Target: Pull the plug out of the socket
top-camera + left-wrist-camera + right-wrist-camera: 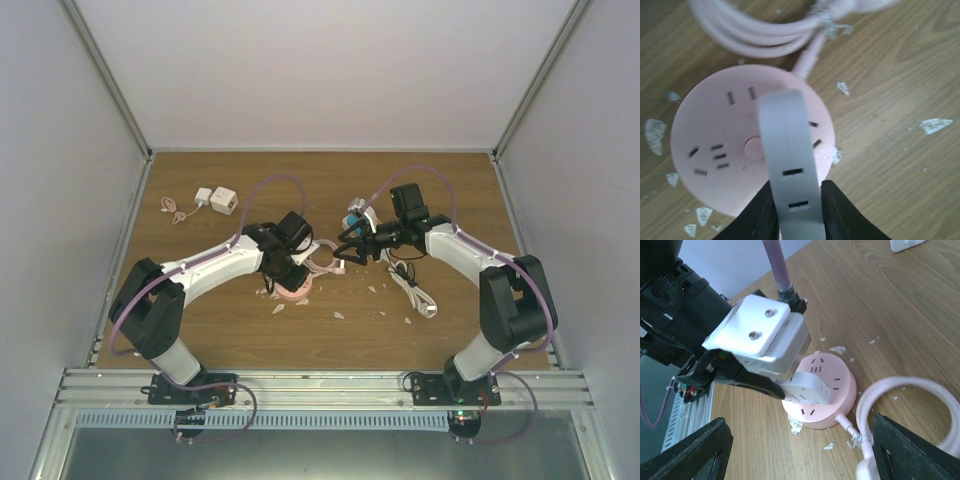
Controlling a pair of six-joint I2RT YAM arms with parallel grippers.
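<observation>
A round pink socket point(715, 150) lies on the wooden table, also seen in the right wrist view point(835, 390) and the top view point(293, 290). A white plug point(787, 145) sits on its top face, touching it. My left gripper point(797, 192) is shut on the white plug, one black finger on each side. The right wrist view shows that grip from the side on the plug point(812, 389). My right gripper point(800, 450) is open and empty, hovering just right of the socket beside its coiled pink cord point(910, 390).
White flakes point(935, 125) litter the wood around the socket. A white cable point(415, 295) lies under the right arm. A white cube charger point(222, 200) and a small coiled cable point(175, 210) lie at the far left. A blue object point(353, 215) sits behind the right gripper.
</observation>
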